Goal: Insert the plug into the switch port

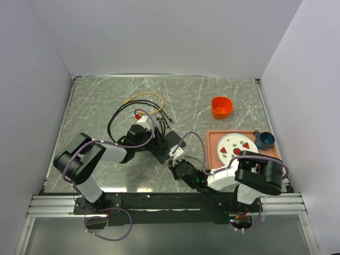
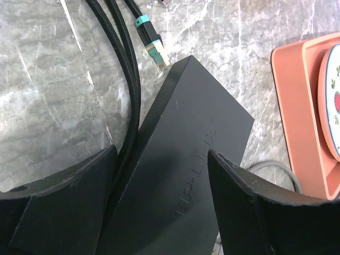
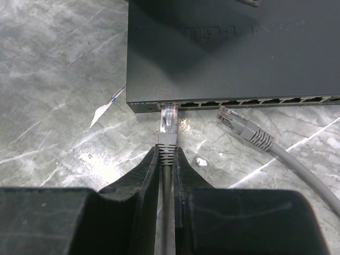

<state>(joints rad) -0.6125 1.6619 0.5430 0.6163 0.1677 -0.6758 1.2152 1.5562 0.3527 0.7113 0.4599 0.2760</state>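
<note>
Table (image 1: 95, 106): grey marble-look top. Switch (image 1: 172, 141) lies flat about mid-width, closer to the near edge, turned diagonal to the edges. Black cables (image 1: 114, 121) are coiled just left of it. Yellow cable (image 1: 144, 96) is looped beyond those, toward the far edge. Grey cable (image 3: 297, 159) lies on the top, its spare plug (image 3: 234, 118) just short of the port row. Orange cup (image 1: 222, 107) sits toward the far-right corner. Orange tray (image 1: 211, 154) sits by the right edge, toward the near corner.

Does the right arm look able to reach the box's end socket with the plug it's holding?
Probably yes. The right claw holds the plug lined up at the end port of the switch, nothing between them. The loose plug lies off to one side.
</note>
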